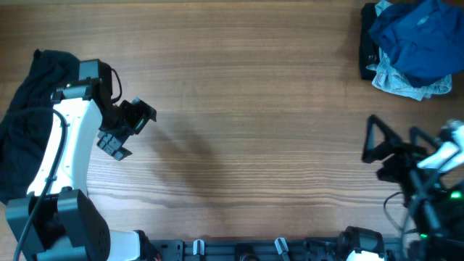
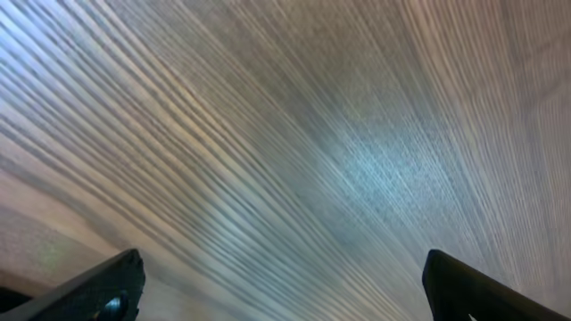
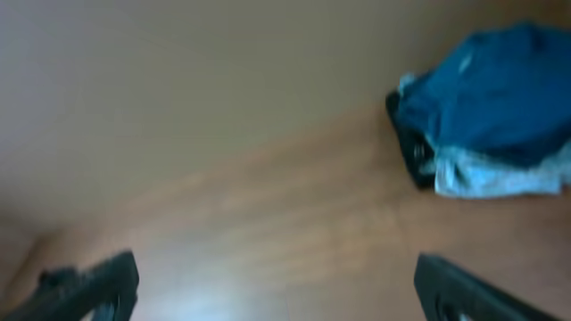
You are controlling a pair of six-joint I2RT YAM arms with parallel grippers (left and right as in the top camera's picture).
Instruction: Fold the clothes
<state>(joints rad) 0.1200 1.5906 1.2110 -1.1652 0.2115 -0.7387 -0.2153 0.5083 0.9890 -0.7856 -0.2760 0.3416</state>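
Note:
The clothes in reach are a crumpled black garment [image 1: 25, 109] at the far left table edge, partly hidden under my left arm. My left gripper [image 1: 129, 130] is open just right of it, above bare wood. The left wrist view shows only wood grain between its spread fingertips [image 2: 116, 287], the left gripper [image 2: 285, 290] holding nothing. My right gripper [image 1: 395, 141] is open near the right edge, over bare table. Nothing lies between the right gripper's [image 3: 277, 285] jaws in the blurred right wrist view.
A heap of blue and pale-denim cloth [image 1: 417, 47] with a black piece at its left sits in the far right corner, also in the right wrist view as the heap [image 3: 500, 98]. The wooden table [image 1: 254, 109] spreads between the arms. Arm bases and cables line the near edge.

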